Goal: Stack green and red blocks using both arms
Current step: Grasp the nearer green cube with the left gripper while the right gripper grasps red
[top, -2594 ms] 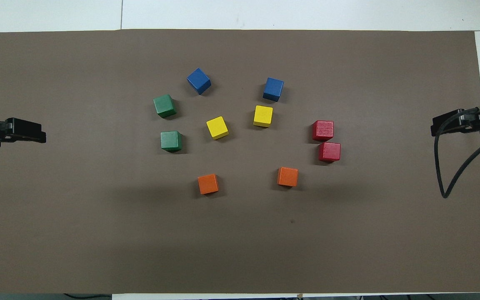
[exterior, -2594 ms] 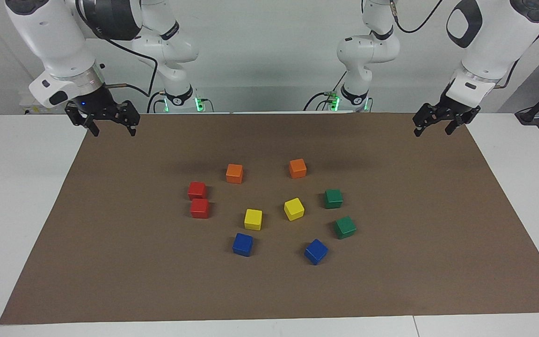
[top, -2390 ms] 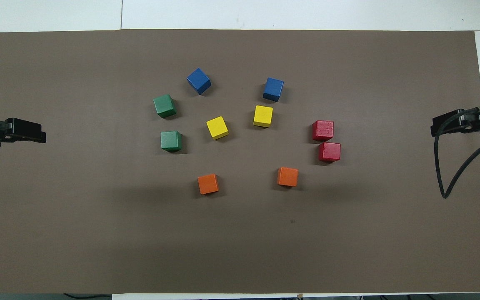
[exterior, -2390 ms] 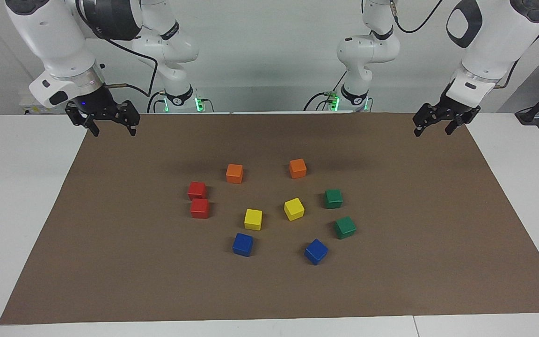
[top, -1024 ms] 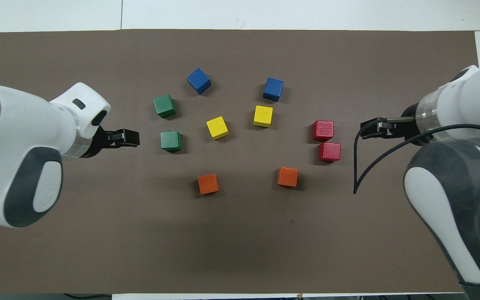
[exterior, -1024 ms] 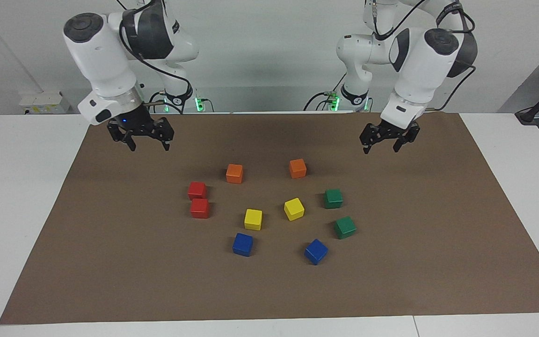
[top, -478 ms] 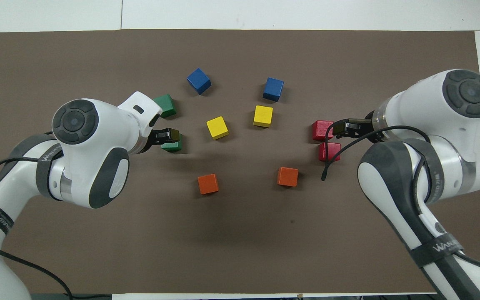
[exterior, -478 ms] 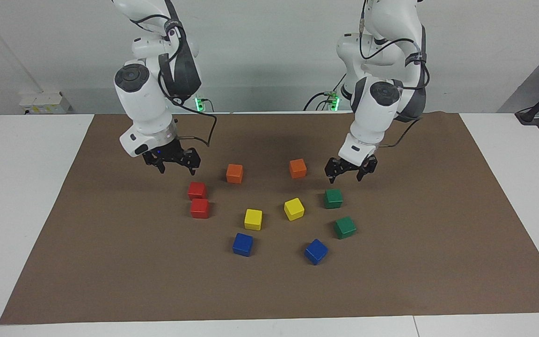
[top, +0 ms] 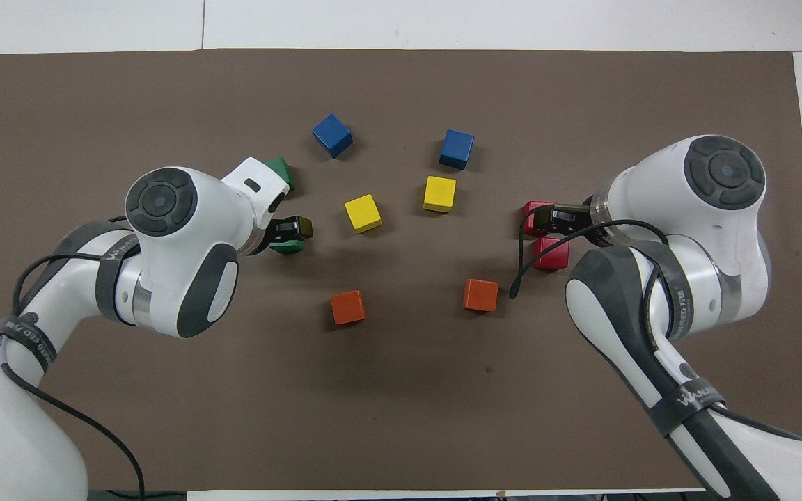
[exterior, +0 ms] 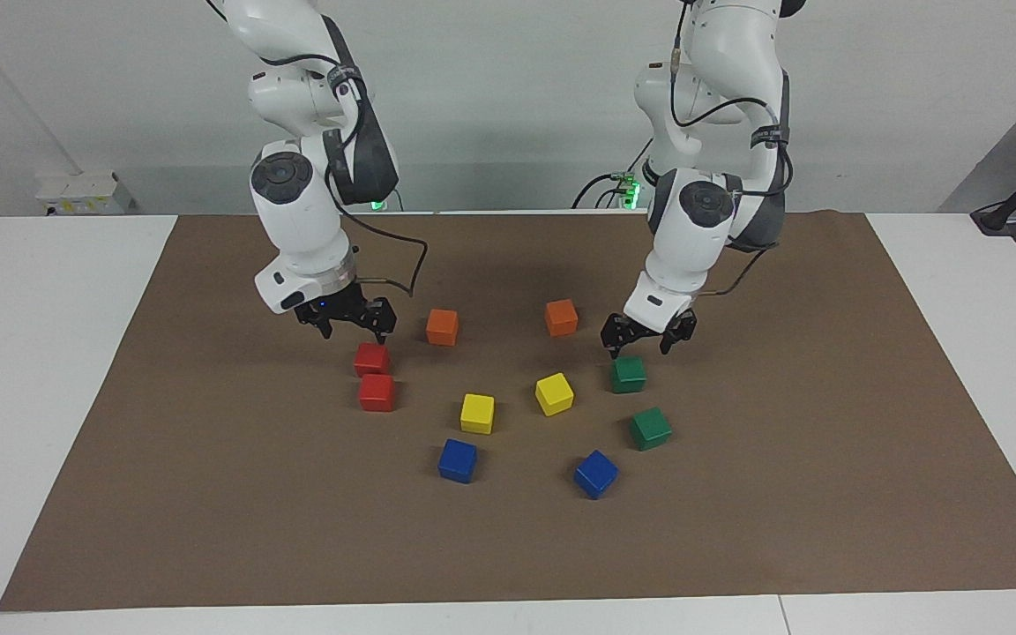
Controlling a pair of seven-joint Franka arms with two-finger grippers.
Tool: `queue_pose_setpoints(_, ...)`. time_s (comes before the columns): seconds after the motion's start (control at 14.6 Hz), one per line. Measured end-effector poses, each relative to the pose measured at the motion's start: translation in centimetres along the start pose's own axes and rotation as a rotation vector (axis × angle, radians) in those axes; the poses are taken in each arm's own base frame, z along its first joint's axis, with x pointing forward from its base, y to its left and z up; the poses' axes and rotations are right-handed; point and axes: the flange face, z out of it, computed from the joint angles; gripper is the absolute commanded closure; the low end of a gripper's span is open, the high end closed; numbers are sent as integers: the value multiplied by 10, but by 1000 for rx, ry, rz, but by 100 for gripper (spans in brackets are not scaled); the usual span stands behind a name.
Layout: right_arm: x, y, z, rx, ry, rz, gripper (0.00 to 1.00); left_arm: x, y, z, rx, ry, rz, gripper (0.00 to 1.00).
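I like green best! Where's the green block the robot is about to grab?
In the facing view, that green block sits on the brown mat toward the left arm's end, just under the left gripper. The yellow block is beside it; the other green block lies farther from the robots.

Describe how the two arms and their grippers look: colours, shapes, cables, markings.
Both arms are glossy white rounded segments with dark grey joint covers and round dark caps, grey lettered bands and looping black cables. The left gripper and right gripper are small, black and two-fingered.
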Motion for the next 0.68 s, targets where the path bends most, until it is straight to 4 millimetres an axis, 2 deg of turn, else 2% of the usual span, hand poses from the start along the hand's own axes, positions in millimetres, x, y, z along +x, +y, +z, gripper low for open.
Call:
queue_pose_setpoints(0.34,-4,4,21,3,11,3,0,4,0,6,-9,23,-2,2)
queue_pose_setpoints(0.48,-6,5,27,5,18,3,1,5,0,13,-11,25,-2,7)
queue_pose_setpoints(0.55,-8,5,30,5,17,2,1,5,0,17,-10,24,-3,15)
queue_pose_setpoints(0.61,-9,3,33,6,20,-1,1,6,0,20,-10,24,-3,32)
queue_pose_setpoints(0.68,-12,1,36,7,21,-6,1,6,0,22,-10,23,-2,73)
